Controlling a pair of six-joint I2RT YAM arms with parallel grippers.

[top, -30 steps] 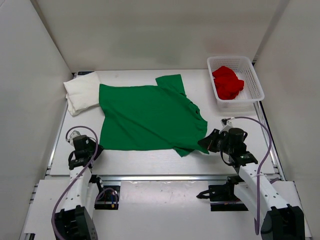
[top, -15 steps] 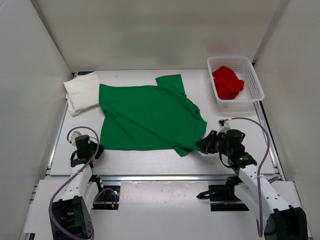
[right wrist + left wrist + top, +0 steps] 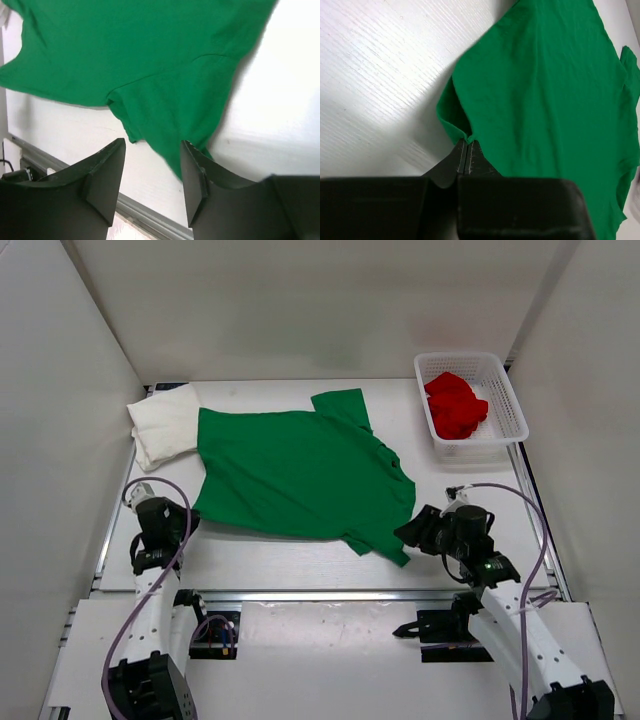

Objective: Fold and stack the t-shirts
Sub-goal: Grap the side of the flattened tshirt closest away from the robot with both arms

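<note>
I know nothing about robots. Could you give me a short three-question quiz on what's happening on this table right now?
1. True or false: the crumpled red cloth t-shirt lies inside the white plastic mesh basket.
2. Which end effector is shut on the bright green cloth t-shirt? A) left B) right C) both
3. Fill in: the folded white cloth t-shirt lies at the far ____ corner of the white table.

Key
1. True.
2. A. The left end effector pinches a corner; the right end effector is open.
3. Left.
</note>
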